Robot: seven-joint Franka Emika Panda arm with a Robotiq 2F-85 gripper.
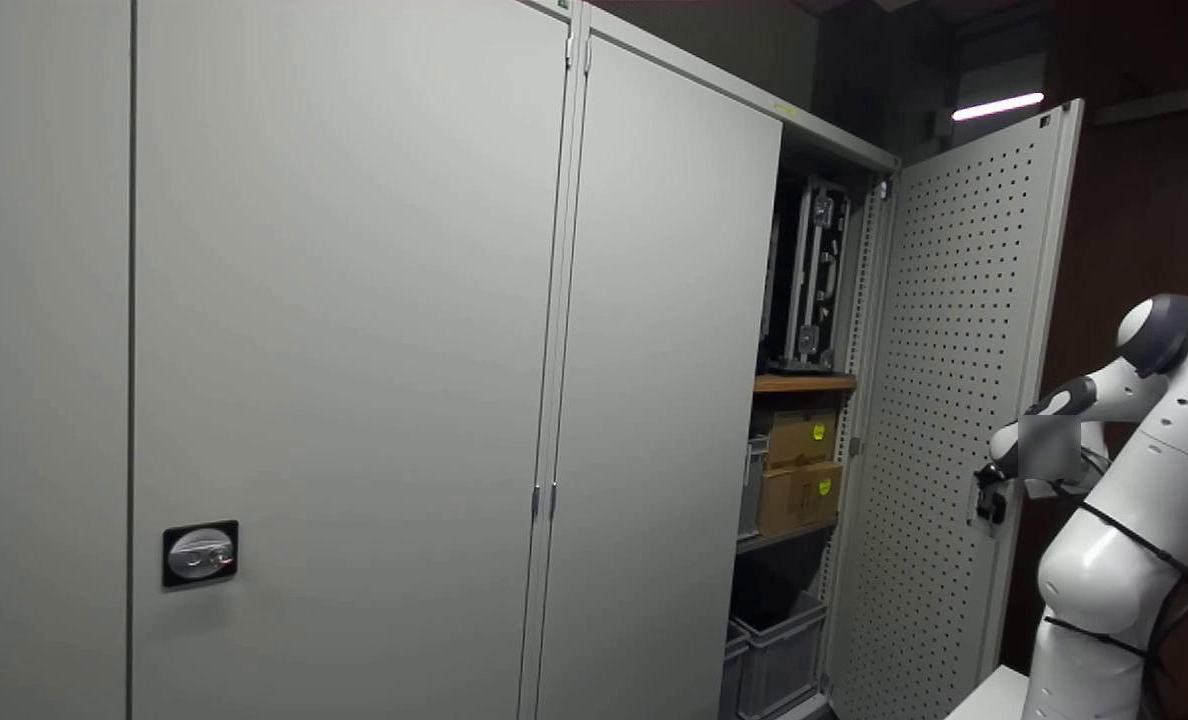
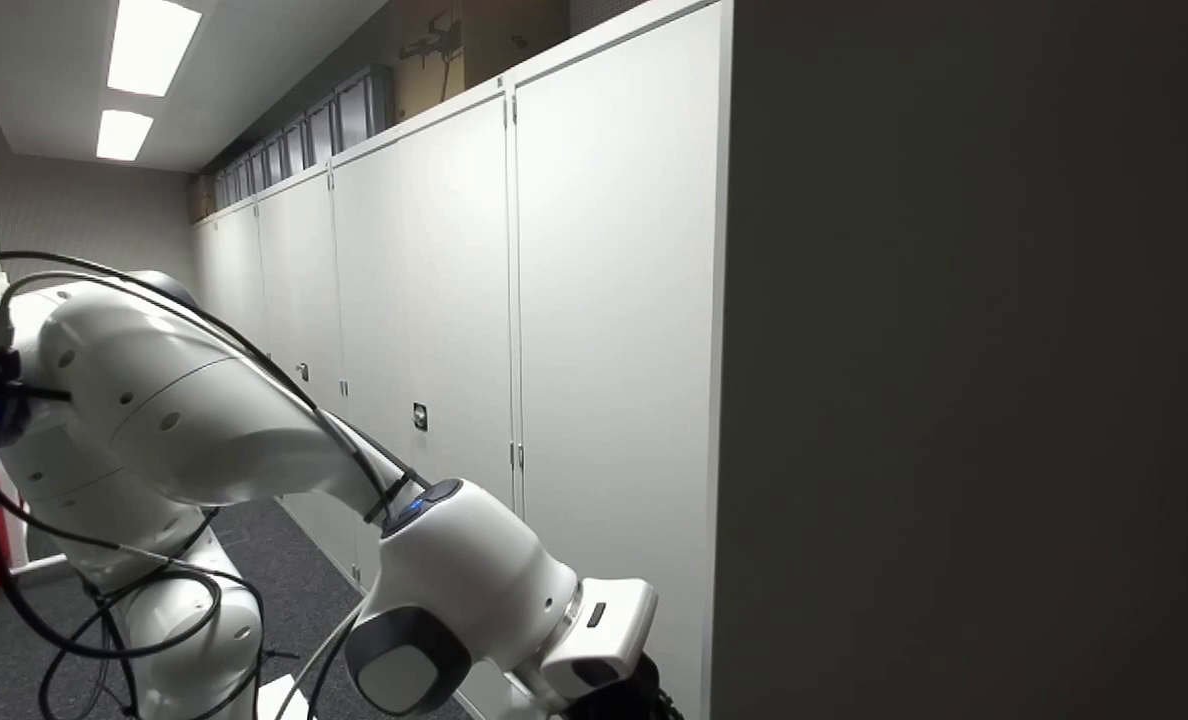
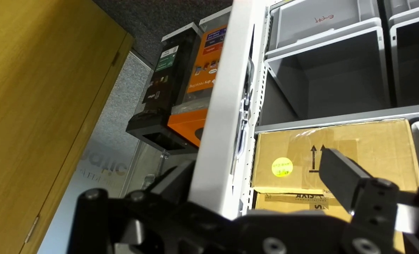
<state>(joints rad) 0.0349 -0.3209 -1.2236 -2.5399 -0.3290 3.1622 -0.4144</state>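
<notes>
My gripper (image 3: 259, 164) stands open in the wrist view, its two black fingers wide apart. Between them runs the grey edge of a cabinet door (image 3: 216, 141), close to the left finger (image 3: 174, 181), which it partly hides. Whether they touch I cannot tell. The right finger (image 3: 341, 176) is well away from the door, in front of a cardboard box (image 3: 375, 141). In an exterior view the perforated door (image 1: 954, 270) hangs swung out, with the gripper (image 1: 992, 492) small and dark at its outer edge. Elsewhere the gripper's dark end (image 2: 619, 695) is cut off by the frame's bottom.
Inside the cabinet are grey bins (image 3: 347, 81), boxes (image 1: 799, 495) and a wooden shelf (image 1: 804, 383). A closed door (image 1: 664, 350) stands beside the opening. Beyond the open door are recycling bins (image 3: 204, 77) and a wooden door (image 3: 47, 88). Cables (image 2: 284, 380) loop along the arm.
</notes>
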